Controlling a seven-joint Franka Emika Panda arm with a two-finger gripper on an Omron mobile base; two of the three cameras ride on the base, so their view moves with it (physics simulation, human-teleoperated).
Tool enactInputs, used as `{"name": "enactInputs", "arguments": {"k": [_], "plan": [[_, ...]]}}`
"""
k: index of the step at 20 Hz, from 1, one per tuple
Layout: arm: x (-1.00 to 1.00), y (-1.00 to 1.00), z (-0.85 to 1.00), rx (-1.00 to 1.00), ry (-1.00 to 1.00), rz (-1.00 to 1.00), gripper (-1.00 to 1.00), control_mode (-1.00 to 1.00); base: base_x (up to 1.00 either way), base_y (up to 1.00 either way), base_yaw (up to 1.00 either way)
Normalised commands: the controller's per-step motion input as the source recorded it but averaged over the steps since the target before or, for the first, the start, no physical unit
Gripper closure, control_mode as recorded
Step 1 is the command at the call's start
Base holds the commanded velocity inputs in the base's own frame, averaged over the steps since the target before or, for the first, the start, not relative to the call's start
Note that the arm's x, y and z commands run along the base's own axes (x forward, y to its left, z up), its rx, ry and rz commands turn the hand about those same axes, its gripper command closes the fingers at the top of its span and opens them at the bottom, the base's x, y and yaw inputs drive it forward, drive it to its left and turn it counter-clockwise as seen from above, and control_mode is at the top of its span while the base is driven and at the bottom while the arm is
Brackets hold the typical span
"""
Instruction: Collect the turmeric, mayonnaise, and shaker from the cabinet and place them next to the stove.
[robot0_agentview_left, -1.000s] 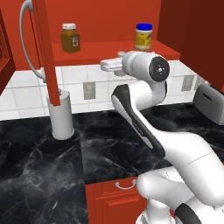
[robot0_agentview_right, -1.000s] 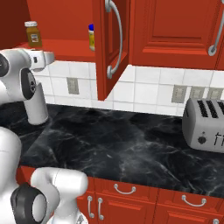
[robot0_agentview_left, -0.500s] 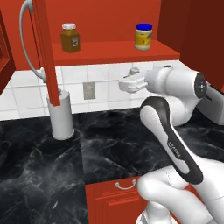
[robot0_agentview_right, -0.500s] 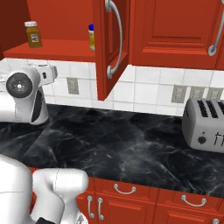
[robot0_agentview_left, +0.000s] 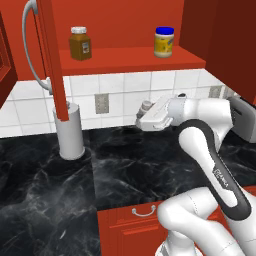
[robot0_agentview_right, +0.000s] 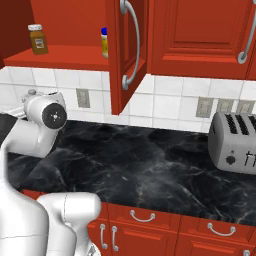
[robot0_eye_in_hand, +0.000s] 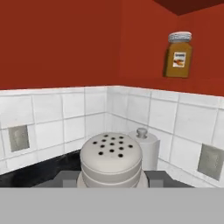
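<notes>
- Shaker (robot0_eye_in_hand: 111, 159) clamped in end effector (robot0_agentview_left: 145, 111), carried above tabletop (robot0_agentview_left: 130, 165); turmeric (robot0_agentview_left: 80, 43) and mayonnaise (robot0_agentview_left: 164, 42) remain on cabinet shelf (robot0_agentview_left: 125, 57).
- Next, judged: transport to stove, set down upright.

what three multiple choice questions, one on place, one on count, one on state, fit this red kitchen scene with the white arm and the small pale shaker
1. Where is the amber-brown turmeric jar with white lid?
A. on the red cabinet shelf
B. on the black counter
C. beside the toaster

2. How many jars stand on that shelf?
A. one
B. two
C. four

3. What is the state of the two-finger gripper?
A. open and empty
B. shut on the pale grey perforated shaker
C. shut on the blue-lidded jar

Key: 1 A, the turmeric jar stands on the cabinet shelf. 2 B, it and the blue-lidded cream mayonnaise jar are the shelf's two jars. 3 B, the shaker sits between the tips of the gripper.
</notes>
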Motion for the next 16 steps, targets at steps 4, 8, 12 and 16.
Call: {"name": "enactInputs", "arguments": {"k": [4,8,12,16], "plan": [[-0.51,0.10,-0.19,-0.02,-0.05,0.16,1.00,-1.00,0.00,0.00,0.00],[-0.58,0.07,-0.21,0.00,-0.08,0.12,1.00,-1.00,0.00,0.00,0.00],[-0.51,0.20,-0.20,-0.01,-0.06,0.11,1.00,-1.00,0.00,0.00,0.00],[-0.33,0.33,-0.18,-0.05,-0.01,0.09,1.00,-1.00,0.00,0.00,0.00]]}}
